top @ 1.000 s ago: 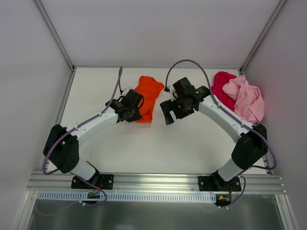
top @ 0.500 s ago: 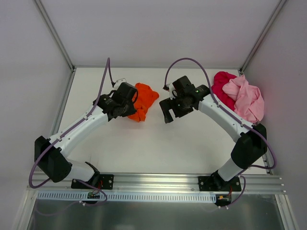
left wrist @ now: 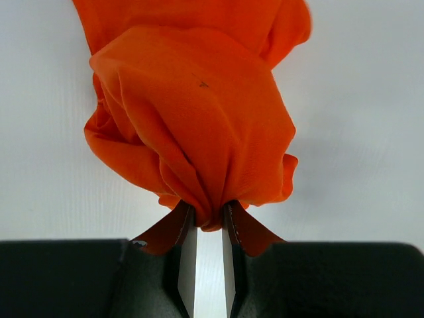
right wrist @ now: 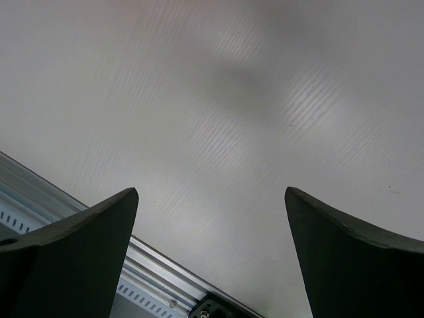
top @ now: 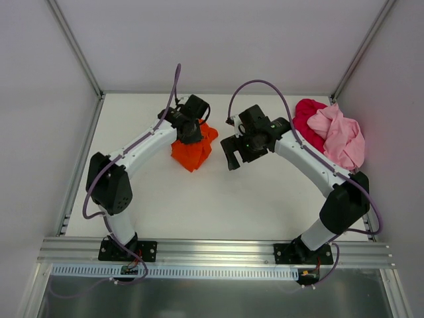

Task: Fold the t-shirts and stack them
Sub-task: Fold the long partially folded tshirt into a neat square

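Orange t-shirt (top: 193, 152) is bunched into a hanging bundle left of the table's (top: 218, 205) middle, nearer the far edge than the near one. Left gripper (left wrist: 209, 224) is clamped on a gathered fold at the bundle's top. The left wrist view shows the cloth pinched between both fingers (left wrist: 187, 255), with the rest of the garment draping away from them over the white surface. The bundle's lower end touches the table.

Right gripper (right wrist: 212, 205) stands just beside the orange t-shirt, toward the table's middle, jaws spread wide and holding nothing. Its wrist view shows only bare surface and the metal rail (right wrist: 159, 265) at the near edge between the fingers.

Crimson t-shirt (top: 306, 118) lies crumpled in the far right corner. Pink t-shirt (top: 342, 140) lies crumpled on top of it and against the right edge, covering its right part. Neither is folded.
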{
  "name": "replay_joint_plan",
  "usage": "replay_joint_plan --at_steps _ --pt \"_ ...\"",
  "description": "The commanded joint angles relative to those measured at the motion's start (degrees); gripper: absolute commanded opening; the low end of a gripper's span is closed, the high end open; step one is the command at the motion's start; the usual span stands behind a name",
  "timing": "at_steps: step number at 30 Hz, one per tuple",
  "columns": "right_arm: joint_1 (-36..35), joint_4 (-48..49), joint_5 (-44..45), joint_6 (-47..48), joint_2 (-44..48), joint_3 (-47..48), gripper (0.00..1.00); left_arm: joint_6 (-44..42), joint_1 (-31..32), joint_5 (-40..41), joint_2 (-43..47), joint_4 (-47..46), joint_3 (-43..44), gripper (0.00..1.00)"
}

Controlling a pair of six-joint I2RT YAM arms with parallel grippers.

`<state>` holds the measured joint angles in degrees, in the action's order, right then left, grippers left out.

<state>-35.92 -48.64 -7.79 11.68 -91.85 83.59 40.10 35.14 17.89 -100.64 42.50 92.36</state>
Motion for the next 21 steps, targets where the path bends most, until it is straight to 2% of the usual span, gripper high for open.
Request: replay_joint_plan --at_steps 1,7,9,10,17,21 --pt "0.15 -0.84 1.2 0.62 4.14 -0.01 1.0 -0.46 -1.03 -1.01 -1.22 3.82 1.52 0.0" --pt "0.15 -1.1 0.94 0.18 5.63 -1.06 1.0 -1.51 -2.79 -1.63 -5.51 3.38 2.29 0.0" --pt "0.15 -1.02 0.76 0.01 5.89 -1.59 1.0 -2.39 -3.4 -1.98 -7.37 3.81 5.54 0.0" --pt "0.15 -0.93 0.85 0.01 5.98 -2.37 1.0 -3.52 -3.93 -1.89 -11.12 5.64 10.51 0.0" --pt "0.15 -0.49 0.59 -0.61 6.86 -3.61 1.0 -4.94 -6.13 -2.42 -15.89 6.98 22.85 0.0" --pt "0.15 -0.66 0.15 -0.78 7.04 -3.79 1.0 -6.25 -8.5 -3.82 -22.3 7.34 28.66 0.0"
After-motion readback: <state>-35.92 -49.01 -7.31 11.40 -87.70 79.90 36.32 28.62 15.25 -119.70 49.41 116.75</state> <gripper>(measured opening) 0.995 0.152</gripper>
